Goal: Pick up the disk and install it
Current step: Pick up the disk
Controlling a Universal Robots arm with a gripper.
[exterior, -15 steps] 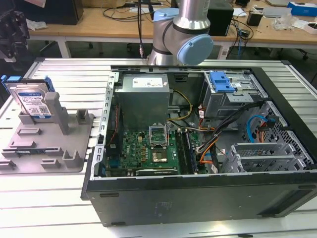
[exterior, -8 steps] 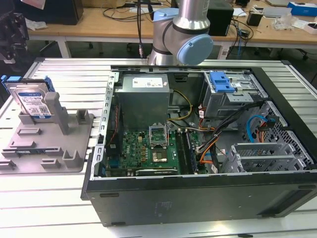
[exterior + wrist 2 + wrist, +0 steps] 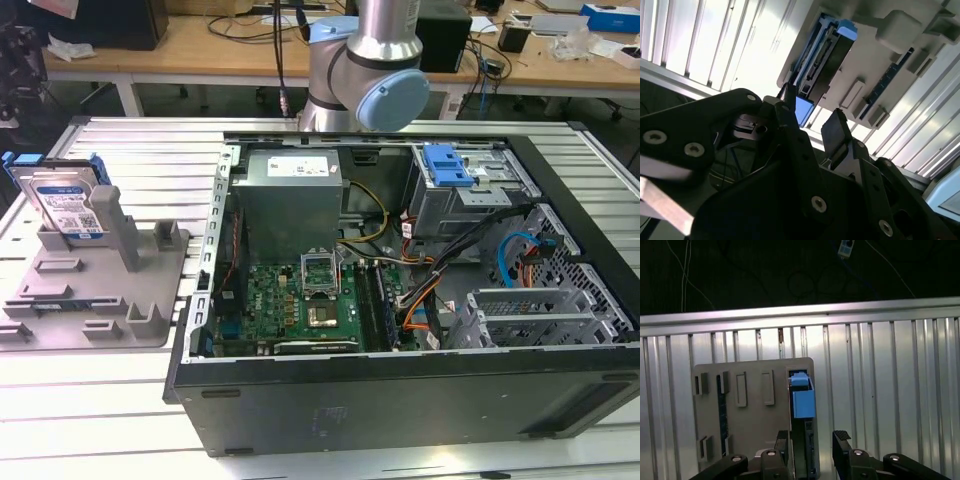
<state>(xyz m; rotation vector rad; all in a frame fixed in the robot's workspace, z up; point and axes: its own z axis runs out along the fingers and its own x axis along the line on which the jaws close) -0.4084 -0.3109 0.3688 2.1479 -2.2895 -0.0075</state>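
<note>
Over ribbed silver metal tabletop (image 3: 880, 390), hangs with black two-finger gripper (image 3: 811, 440) spread apart, empty, above flat silver hard disk in blue plastic bracket (image 3: 802, 402), not touching. Could clip the bracket or tip the disk if closed off-centre. Stands on edge in grey plastic fixture tray (image 3: 90, 300), label facing the exterior view, long axis seemingly near upright, leaning slightly.

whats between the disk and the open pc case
In the exterior view, the grey holder with its upright posts, then a bare strip of slatted table, lie between the disk and the case.
</note>
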